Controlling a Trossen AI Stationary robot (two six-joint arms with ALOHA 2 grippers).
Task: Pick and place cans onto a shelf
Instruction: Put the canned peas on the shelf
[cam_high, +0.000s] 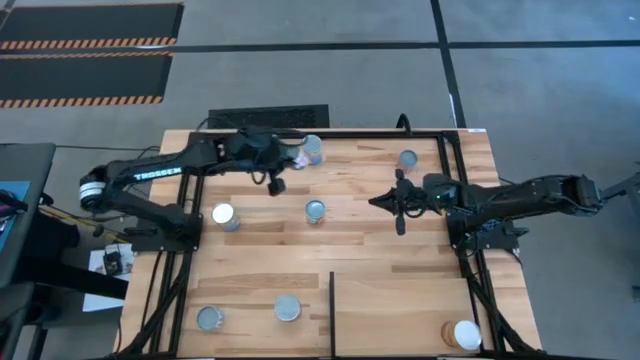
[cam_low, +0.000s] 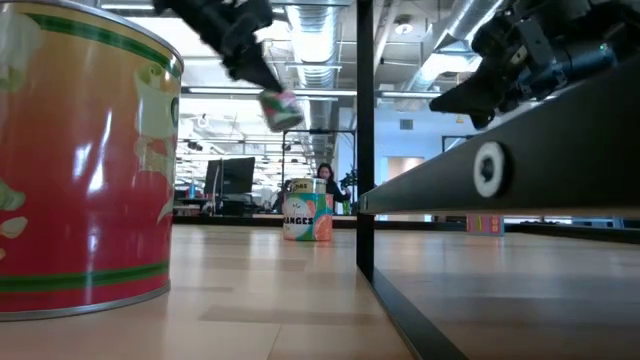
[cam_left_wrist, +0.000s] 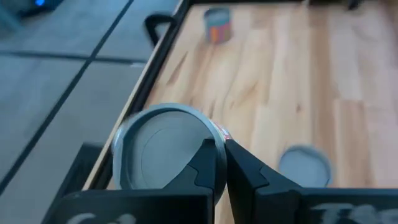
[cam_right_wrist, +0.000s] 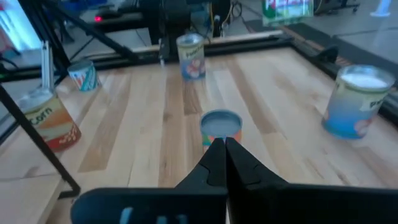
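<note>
My left gripper (cam_high: 292, 157) (cam_left_wrist: 219, 142) is up over the table's far edge, shut on a can (cam_left_wrist: 158, 152) with a silver top and a pink-and-green label. The low view shows that can (cam_low: 281, 108) in the air. My right gripper (cam_high: 376, 203) (cam_right_wrist: 222, 144) is shut and holds nothing; it points at a blue-and-orange can (cam_right_wrist: 221, 127) standing mid-table. The shelf (cam_high: 400, 310) is the near right section behind the black divider (cam_high: 331, 310); a white-topped can (cam_high: 466, 335) stands at its near right corner. My left gripper has its two fingertips closed at the rim of the can's top (cam_left_wrist: 208, 127), on the side toward the wrist. What lies between the tips is hidden by the fingers. The fingers slant down toward the table's right. The can (cam_low: 281, 108) hangs tilted, clear of the table.
Other cans stand at the far right (cam_high: 407, 158), at the left (cam_high: 225, 215) and near the front edge (cam_high: 210, 318) (cam_high: 287, 308). In the low view a big red can (cam_low: 80, 160) fills the left. A black frame (cam_high: 455, 180) edges the table.
</note>
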